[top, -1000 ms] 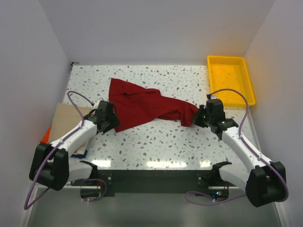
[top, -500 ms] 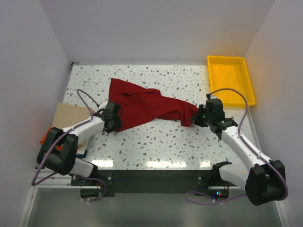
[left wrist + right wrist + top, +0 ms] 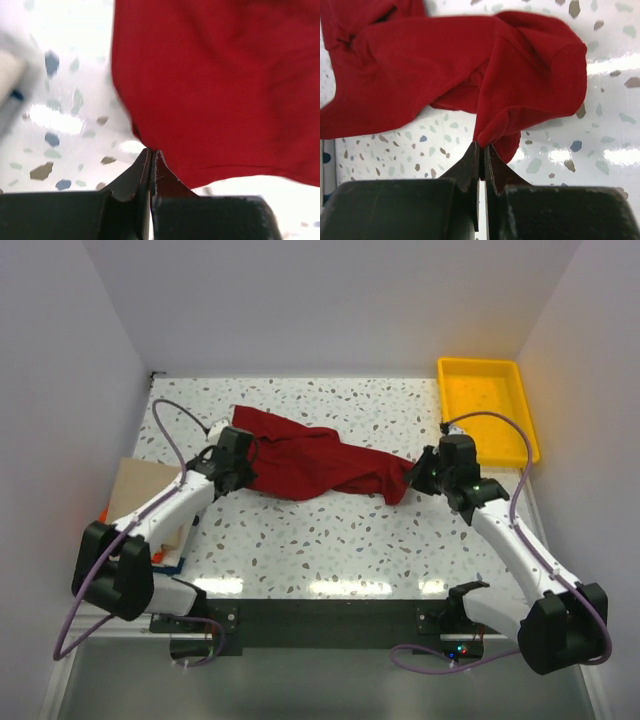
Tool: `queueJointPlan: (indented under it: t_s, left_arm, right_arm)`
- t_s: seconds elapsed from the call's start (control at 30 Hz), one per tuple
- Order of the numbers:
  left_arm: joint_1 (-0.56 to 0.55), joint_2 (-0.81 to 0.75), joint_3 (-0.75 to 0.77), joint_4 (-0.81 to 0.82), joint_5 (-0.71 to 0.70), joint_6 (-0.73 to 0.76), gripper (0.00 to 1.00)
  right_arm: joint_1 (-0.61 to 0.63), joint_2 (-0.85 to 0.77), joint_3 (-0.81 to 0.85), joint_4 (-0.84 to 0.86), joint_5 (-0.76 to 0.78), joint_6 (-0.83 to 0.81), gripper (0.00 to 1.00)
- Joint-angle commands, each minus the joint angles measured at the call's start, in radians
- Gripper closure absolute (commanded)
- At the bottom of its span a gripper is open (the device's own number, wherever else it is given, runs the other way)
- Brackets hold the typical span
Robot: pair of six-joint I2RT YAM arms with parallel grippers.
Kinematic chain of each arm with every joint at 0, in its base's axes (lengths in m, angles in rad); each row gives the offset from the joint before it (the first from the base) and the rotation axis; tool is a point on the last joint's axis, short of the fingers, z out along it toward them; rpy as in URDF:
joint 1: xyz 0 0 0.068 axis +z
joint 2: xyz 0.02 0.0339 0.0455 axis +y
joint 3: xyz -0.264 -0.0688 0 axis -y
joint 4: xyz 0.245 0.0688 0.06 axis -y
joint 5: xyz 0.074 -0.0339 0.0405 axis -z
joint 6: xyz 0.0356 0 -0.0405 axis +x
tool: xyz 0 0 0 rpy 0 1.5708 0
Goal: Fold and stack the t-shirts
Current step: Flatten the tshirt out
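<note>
The dark red t-shirt [image 3: 310, 465] lies bunched in a long band across the middle of the table. My left gripper [image 3: 240, 464] is at its left end; in the left wrist view the jaws [image 3: 151, 151] are shut with the shirt's [image 3: 215, 85] edge pinched at their tips. My right gripper [image 3: 421, 478] is at the shirt's right end. In the right wrist view it [image 3: 481, 145] is shut on a fold of the red cloth [image 3: 460, 65]. A folded tan shirt [image 3: 135, 492] sits at the table's left edge, with orange [image 3: 101, 515] and blue [image 3: 171, 566] cloth showing beside it.
A yellow plastic tray [image 3: 487, 410] stands at the back right corner. White walls close in the speckled table [image 3: 330, 540] on the left, back and right. A dark bar with the arm bases runs along the near edge.
My left gripper shut on the shirt's lower left edge and moved toward the back, pulling the cloth into a narrower band. My right gripper shifted slightly back, still holding its end.
</note>
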Motion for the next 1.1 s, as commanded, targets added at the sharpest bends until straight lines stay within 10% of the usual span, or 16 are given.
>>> queueJointPlan:
  t_s: [0.0, 0.6, 0.87, 1.07]
  left_arm:
    - [0.034, -0.155, 0.174, -0.052, -0.066, 0.098, 1.0]
    - [0.2, -0.341, 0.948, -0.227, 0.013, 0.254, 1.0]
    - [0.2, -0.3, 1.07, -0.236, 0.0, 0.259, 1.0]
    - [0.2, -0.211, 1.036, -0.141, 0.008, 0.265, 1.0]
  right_arm:
    - [-0.005, -0.016, 0.134, -0.042, 0.05, -0.026, 1.0]
    - [-0.065, 0.018, 1.142, -0.451, 0.231, -0.073, 1.0]
    - [-0.063, 0.053, 1.475, -0.461, 0.28, -0.122, 1.0]
    - [-0.065, 0.137, 1.431, -0.267, 0.182, -0.126, 1.0]
